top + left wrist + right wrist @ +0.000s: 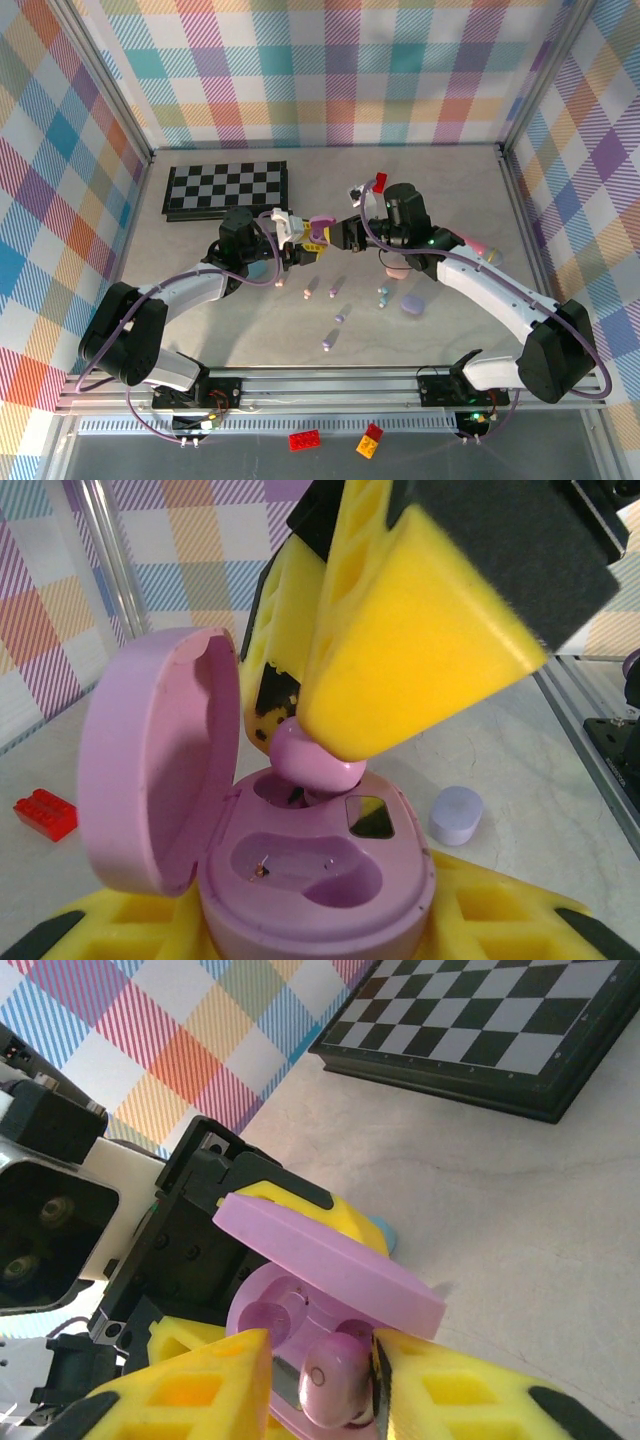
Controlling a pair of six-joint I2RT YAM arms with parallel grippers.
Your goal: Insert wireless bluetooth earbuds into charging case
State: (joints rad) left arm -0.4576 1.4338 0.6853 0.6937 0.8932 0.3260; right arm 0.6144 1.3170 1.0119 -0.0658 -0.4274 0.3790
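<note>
My left gripper (300, 246) is shut on a pink charging case (320, 880), held off the table with its lid (150, 770) swung open. A pink earbud (315, 760) sits in the case's far slot; the near slot (300, 865) is empty. My right gripper (325, 1385) straddles that earbud (335, 1380). The bud touches one yellow finger (460, 1385), and a gap shows beside the other finger (200, 1380), so the jaws stand slightly open. Several more earbuds (337, 285) lie on the table in front of both grippers.
A lilac closed case (413, 305) and a pink one (396, 270) lie under the right arm. A chessboard (227, 188) lies at the back left. A red brick (380, 181) rests behind the right gripper. Red (305, 439) and yellow (370, 441) bricks lie off the table's front.
</note>
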